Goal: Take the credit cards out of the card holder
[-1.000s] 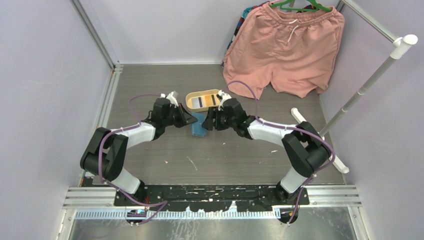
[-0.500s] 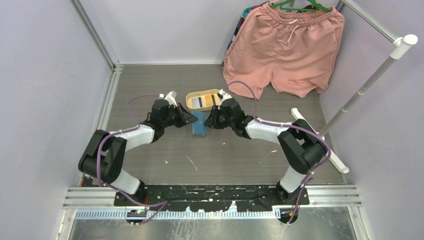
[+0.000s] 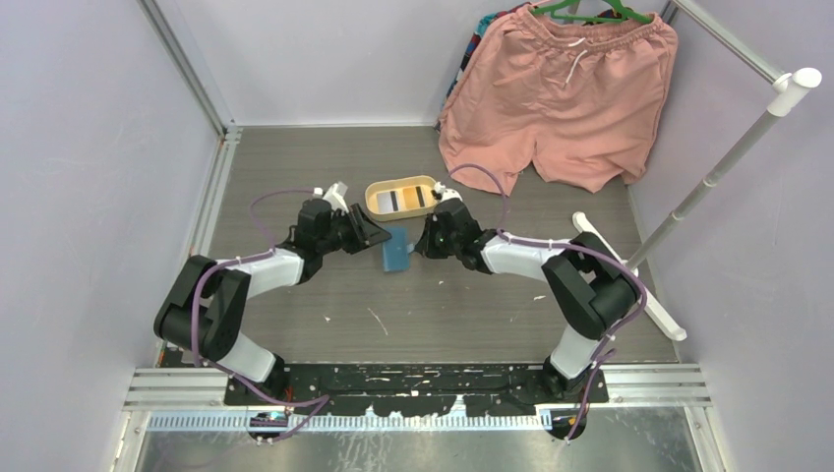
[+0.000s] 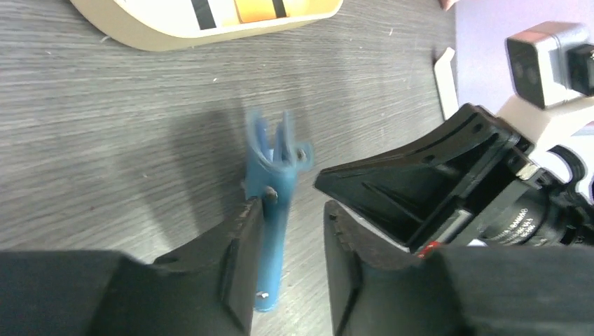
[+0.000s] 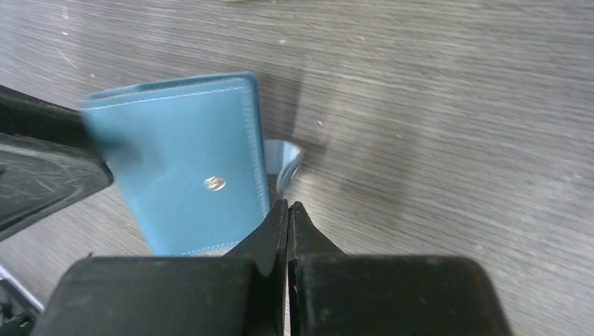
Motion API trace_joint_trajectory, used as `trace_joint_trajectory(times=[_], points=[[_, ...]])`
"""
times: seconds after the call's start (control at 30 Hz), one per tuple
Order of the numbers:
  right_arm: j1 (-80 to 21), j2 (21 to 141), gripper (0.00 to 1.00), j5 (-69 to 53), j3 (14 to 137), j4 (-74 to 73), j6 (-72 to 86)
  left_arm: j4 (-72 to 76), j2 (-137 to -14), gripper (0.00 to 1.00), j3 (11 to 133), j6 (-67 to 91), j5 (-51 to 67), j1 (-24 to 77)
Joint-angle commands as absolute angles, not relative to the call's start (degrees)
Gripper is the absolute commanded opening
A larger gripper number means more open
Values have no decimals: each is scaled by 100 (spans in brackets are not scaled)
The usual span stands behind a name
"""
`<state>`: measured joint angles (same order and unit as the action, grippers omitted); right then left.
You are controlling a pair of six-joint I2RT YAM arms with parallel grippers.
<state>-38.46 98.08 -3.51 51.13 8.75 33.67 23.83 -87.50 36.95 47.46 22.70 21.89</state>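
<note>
The teal-blue card holder [image 3: 396, 257] is folded and tilted on the table between my two grippers. In the left wrist view the card holder [image 4: 273, 231] leans on one finger of my left gripper [image 4: 294, 206], whose jaws stand apart with a gap on the other side. My left gripper [image 3: 377, 236] is just left of it. My right gripper [image 5: 288, 206] is shut on nothing, its tips at the edge of the card holder [image 5: 189, 168]. From above, the right gripper [image 3: 425, 242] sits just right of it. Flat striped credit cards [image 3: 401, 200] lie in the yellow tray [image 3: 374, 197].
The yellow oval tray [image 4: 161, 38] lies just behind the card holder. Pink shorts [image 3: 561, 93] hang at the back right. A white pole stand [image 3: 708, 182] leans along the right side, its foot [image 3: 629, 280] on the table. Small white scraps [image 3: 377, 320] lie nearer the bases.
My left jaws have opened and let go of the card holder. My right jaws have closed empty. The card holder has shifted slightly right and towards the bases.
</note>
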Motion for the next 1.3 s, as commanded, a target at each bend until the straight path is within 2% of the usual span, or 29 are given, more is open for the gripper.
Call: trace_joint_trajectory(times=[0.0, 0.13, 0.17, 0.2, 0.43, 0.47, 0.5, 0.57, 0.6, 0.63, 0.8, 1.03, 1.27], points=[[-3820, 9208, 1, 267, 4989, 541, 3079, 2931, -8802, 44, 3539, 4717, 2366, 2207], [-3787, 8844, 1, 409, 4816, 238, 2923, 3048, -9016, 68, 3452, 4711, 2355, 2206], [-3784, 8748, 1, 415, 4768, 189, 2885, 3101, -9091, 77, 3440, 4722, 2362, 2206], [-3775, 8644, 1, 409, 4718, 147, 2846, 3159, -9155, 80, 3417, 4751, 2364, 2210], [-3780, 8057, 1, 169, 4567, 35, 2702, 3246, -9308, 84, 3430, 4866, 2208, 2324], [-3774, 8105, 7, 147, 4605, 35, 2650, 3179, -9308, 84, 3439, 4849, 2149, 2343], [-3772, 8259, 21, 129, 4665, 35, 2571, 3076, -9297, 84, 3472, 4831, 2051, 2360], [-3778, 8521, 57, 83, 4781, 70, 2482, 2809, -9298, 84, 3550, 4766, 1913, 2396], [-3779, 8619, 66, 80, 4822, 226, 2498, 2615, -9287, 83, 3591, 4723, 1817, 2407], [-3795, 8722, 69, 75, 4886, 304, 2520, 2431, -9262, 82, 3628, 4694, 1712, 2417], [-4008, 9322, 71, 489, 5376, 345, 2336, 1484, -9012, 78, 3724, 4509, 1110, 2417], [-4219, 9856, 71, 512, 5496, 918, 2118, 787, -8789, 77, 3792, 4422, 580, 2417], [-4242, 10334, 63, 754, 5662, 1104, 2147, 706, -8958, 75, 3866, 4438, 665, 2415]])
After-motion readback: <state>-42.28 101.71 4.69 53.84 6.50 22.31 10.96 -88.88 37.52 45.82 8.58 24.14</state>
